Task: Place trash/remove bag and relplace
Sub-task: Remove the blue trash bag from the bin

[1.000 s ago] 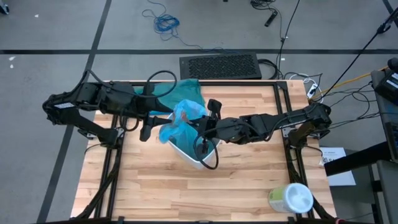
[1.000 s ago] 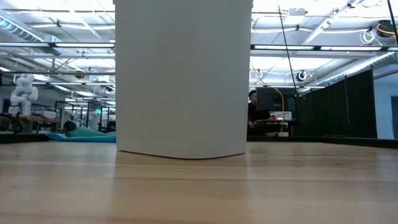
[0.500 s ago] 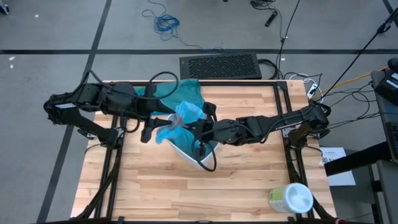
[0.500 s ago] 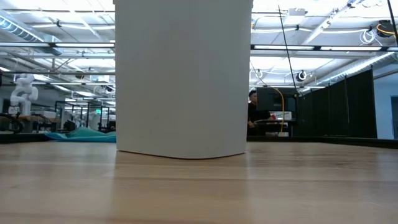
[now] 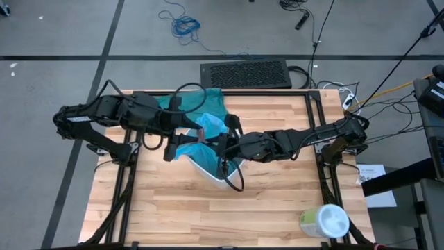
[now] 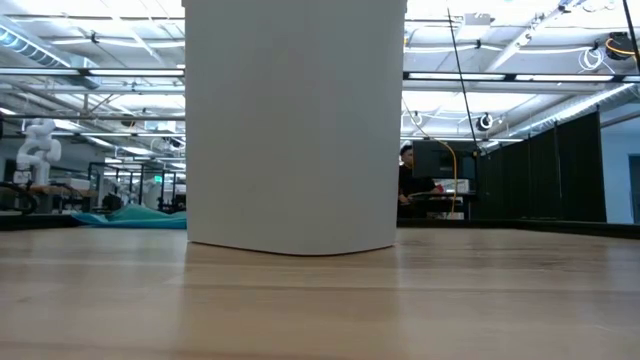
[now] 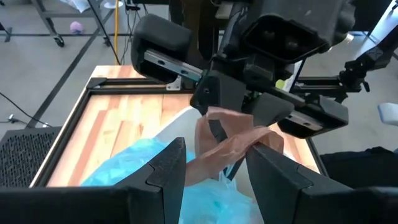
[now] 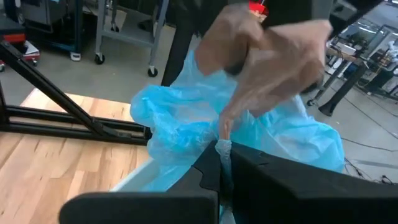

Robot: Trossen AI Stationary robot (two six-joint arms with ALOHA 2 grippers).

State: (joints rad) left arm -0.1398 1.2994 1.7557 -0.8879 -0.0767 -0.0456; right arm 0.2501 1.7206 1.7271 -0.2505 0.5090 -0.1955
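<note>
Only the right [image 5: 220, 142] pincer seemingly pinches the bag [image 5: 201, 135].

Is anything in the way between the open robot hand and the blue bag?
Nothing visible is. The left gripper is open right at the bag, a pinkish fold of plastic between its fingers. The right gripper is shut on the bag's edge, above the white bin.

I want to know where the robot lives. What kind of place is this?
Probably a robot lab or workshop. Behind the wooden table is a big open hall with ceiling lights, a white robot stands far off, and cables lie on the floor.
</note>
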